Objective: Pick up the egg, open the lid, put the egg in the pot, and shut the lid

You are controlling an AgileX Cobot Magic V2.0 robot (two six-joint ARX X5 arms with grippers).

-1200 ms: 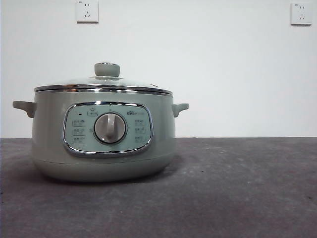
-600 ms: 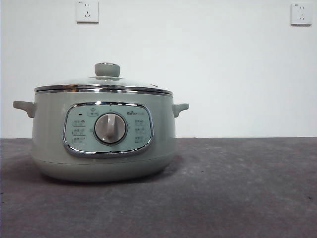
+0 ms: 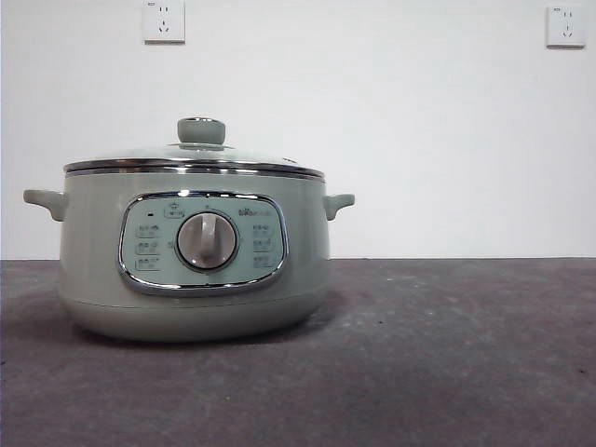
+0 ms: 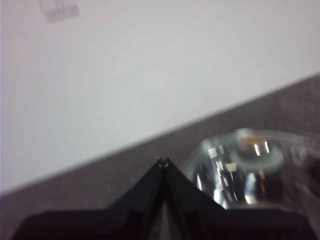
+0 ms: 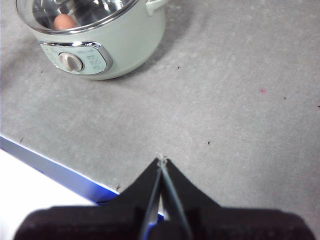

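The pale green pot [image 3: 196,251] stands on the grey table at the left of the front view, its glass lid [image 3: 193,156] resting shut on it with the green knob up. Seen from the right wrist, the reddish-brown egg [image 5: 64,21] lies inside the pot [image 5: 95,40] under the lid [image 5: 75,15]. My left gripper [image 4: 163,162] is shut and empty, held beside and above the lid [image 4: 250,167]. Over bare table near the front edge, well away from the pot, my right gripper [image 5: 161,160] is shut on nothing. Neither arm shows in the front view.
Two wall sockets [image 3: 164,20] [image 3: 566,25] sit high on the white wall behind. The table's front edge with a blue strip [image 5: 55,167] runs close to my right gripper. Grey tabletop [image 3: 447,354] stretches right of the pot.
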